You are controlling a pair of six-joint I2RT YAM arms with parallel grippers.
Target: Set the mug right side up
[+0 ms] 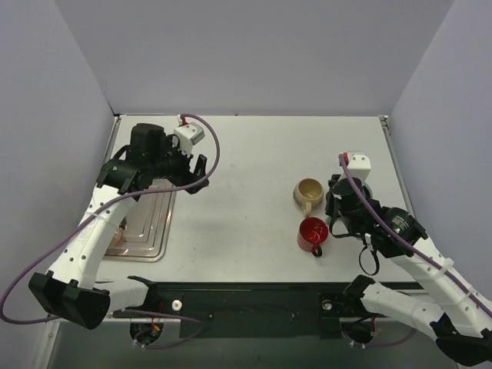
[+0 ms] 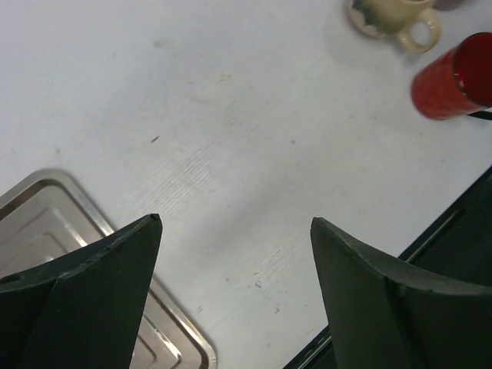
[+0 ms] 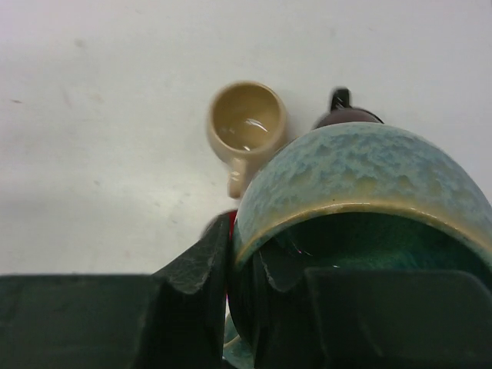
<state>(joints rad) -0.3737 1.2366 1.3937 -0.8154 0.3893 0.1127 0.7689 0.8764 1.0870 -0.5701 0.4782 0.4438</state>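
A blue-green glazed mug [image 3: 361, 173] fills the right wrist view, its open mouth turned toward the camera. My right gripper [image 3: 246, 242] is shut on its rim wall, one finger outside and one inside. In the top view my right gripper [image 1: 339, 201] covers this mug, which is hidden there. The mug is clear of the table. My left gripper [image 1: 195, 175] is open and empty above the table's left half, and its wrist view [image 2: 234, 231] shows only bare table between the fingers.
A cream mug [image 1: 308, 192] stands mouth up left of my right gripper, also seen in the right wrist view [image 3: 246, 123]. A red mug [image 1: 313, 233] sits in front of it. A dark maroon object [image 3: 346, 117] lies behind the held mug. A metal tray [image 1: 146, 227] lies at the left.
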